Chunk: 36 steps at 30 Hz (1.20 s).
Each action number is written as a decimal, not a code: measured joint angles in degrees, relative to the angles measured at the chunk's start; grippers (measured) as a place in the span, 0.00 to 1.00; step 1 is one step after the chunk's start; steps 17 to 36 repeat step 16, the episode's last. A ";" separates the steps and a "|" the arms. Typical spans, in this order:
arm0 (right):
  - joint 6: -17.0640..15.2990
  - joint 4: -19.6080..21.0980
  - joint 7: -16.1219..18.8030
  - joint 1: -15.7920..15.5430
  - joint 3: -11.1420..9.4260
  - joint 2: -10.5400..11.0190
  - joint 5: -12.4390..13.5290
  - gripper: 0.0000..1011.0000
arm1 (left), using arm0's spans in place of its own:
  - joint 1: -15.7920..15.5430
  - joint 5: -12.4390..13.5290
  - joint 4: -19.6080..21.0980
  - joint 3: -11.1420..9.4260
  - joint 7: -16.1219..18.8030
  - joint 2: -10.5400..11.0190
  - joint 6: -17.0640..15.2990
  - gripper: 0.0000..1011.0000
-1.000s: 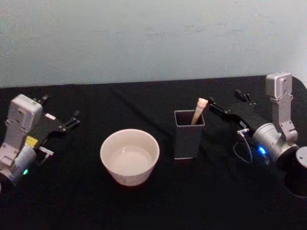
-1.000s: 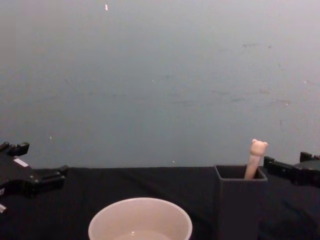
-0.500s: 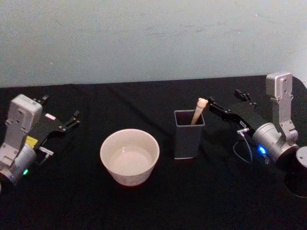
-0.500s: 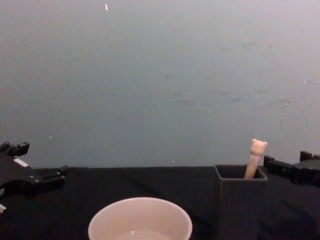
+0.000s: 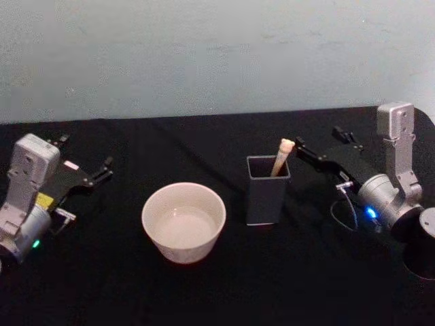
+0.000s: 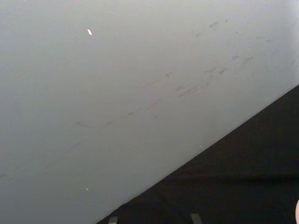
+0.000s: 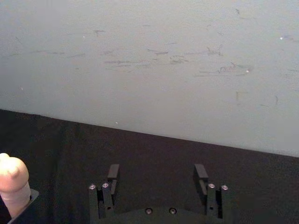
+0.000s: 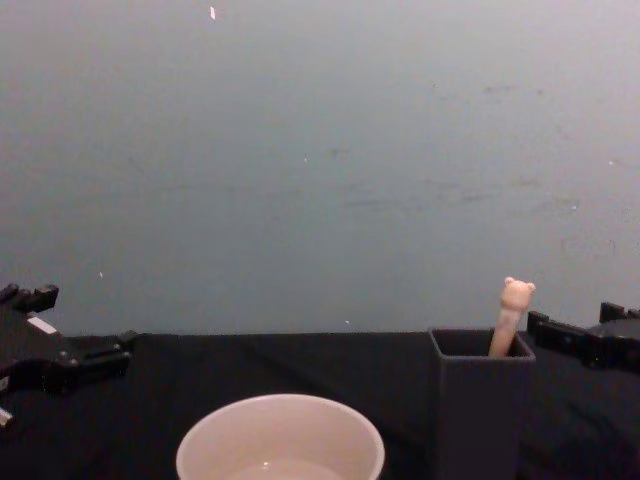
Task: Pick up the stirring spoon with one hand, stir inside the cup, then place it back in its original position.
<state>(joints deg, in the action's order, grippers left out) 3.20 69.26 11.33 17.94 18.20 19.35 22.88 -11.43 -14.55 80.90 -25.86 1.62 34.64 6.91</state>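
Note:
The stirring spoon stands tilted in the dark grey square holder, its pale bear-head handle sticking out above the rim; shaft and bowl are hidden inside. Left of the holder sits the wide cream cup, also seen low in the chest view. My right gripper rests open just right of the spoon's handle, not touching it. In the right wrist view its two fingers stand wide apart, and the spoon's handle lies off to one side. My left gripper rests open at the far left.
A black cloth covers the table, with a plain pale wall behind. The dark round base of my right arm sits at the right edge. Open cloth lies between the cup and the left arm and in front of both vessels.

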 joint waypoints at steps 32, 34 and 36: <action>-0.01 0.00 0.00 0.00 0.00 0.00 0.00 0.99 | 0.00 0.00 0.00 0.00 0.00 0.00 0.00 0.99; -0.01 0.00 0.00 0.00 0.00 0.00 0.00 0.99 | 0.00 0.00 0.00 0.00 0.00 0.00 0.00 0.99; -0.01 0.00 0.00 0.00 0.00 0.00 0.00 0.99 | 0.00 0.00 0.00 0.00 0.00 0.00 0.00 0.99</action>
